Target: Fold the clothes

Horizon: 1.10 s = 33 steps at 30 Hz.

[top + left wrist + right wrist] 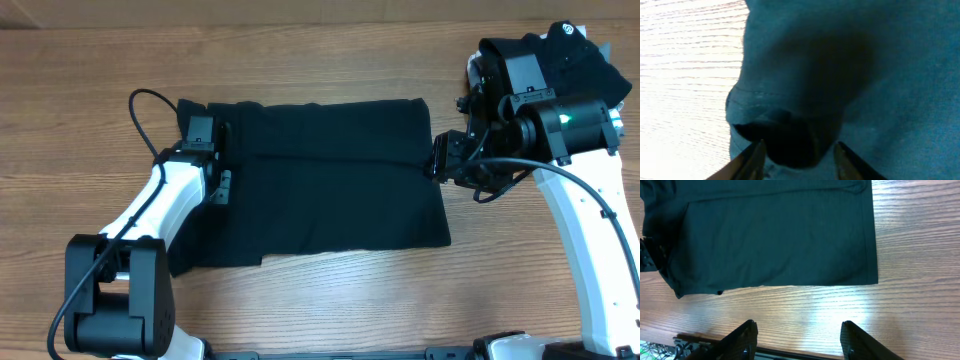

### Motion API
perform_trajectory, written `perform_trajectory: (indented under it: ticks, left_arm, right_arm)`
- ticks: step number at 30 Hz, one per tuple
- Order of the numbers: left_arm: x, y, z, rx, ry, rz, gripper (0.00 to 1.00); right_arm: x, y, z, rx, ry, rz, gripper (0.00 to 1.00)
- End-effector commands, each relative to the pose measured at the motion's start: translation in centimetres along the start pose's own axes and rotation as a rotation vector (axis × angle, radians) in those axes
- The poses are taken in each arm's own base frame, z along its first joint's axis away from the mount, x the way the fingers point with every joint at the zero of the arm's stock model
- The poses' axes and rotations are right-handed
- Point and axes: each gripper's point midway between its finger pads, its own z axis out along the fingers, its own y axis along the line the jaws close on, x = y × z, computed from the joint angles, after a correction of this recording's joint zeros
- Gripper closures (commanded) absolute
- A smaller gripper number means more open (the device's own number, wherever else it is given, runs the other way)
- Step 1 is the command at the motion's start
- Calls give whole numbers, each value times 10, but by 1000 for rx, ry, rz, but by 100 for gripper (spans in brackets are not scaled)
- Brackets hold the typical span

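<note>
Because the wooden table [320, 310] carries the black T-shirt [330, 180] spread almost flat across its middle, the step in hand looks like straightening its left edge with the left gripper alone. A heap of other garments [565, 55] sits at the far right corner, apart from the work.

To do this well, the left arm probably ought to grip before it pulls. It should then keep the thin cloth lightly taut, so that it does not sag or drag a crease across the table. Each pinch should catch the full edge, not only the top layer.

The left end effector [797, 152] is open, low over the shirt's left edge. Its fingers stand either side of a raised fold [790, 140] of dark fabric, so closing there would likely catch it.

The right end effector [445, 160] is part open, held still high above the table. Its fingers [742, 340] are over bare wood with nothing between them, and the hem lies just beyond. It likely just waits during this step.
</note>
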Motion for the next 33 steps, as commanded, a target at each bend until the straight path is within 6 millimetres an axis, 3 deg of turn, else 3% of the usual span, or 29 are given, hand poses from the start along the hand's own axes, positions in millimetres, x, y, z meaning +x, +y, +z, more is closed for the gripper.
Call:
perform_trajectory:
  ticks: [1,7,12,18,21,23,28,33]
  left_arm:
    - [5,7,7,-1,21,-4,57]
    - [7,6,10,67,28,-26,71]
    - [6,-3,10,130,25,-14,73]
    - [6,-7,9,154,24,-8,85]
    - [6,-7,9,154,24,-9,96]
    - [7,-5,9,153,29,-13,96]
    - [16,11,13,142,69,-81,96]
    - [21,48,14,117,111,-269,96]
  right_arm:
    - [2,0,-3,6,-10,-3,43]
    - [1,-2,-3,12,-13,-5,43]
    - [2,-2,-3,14,-10,-5,42]
    - [3,-2,-3,15,-6,-3,43]
    - [3,-2,-3,15,-6,-3,43]
    - [3,-2,-3,15,-6,-3,43]
    - [3,-2,-3,16,-5,-3,42]
    - [3,-2,-3,16,-5,-3,42]
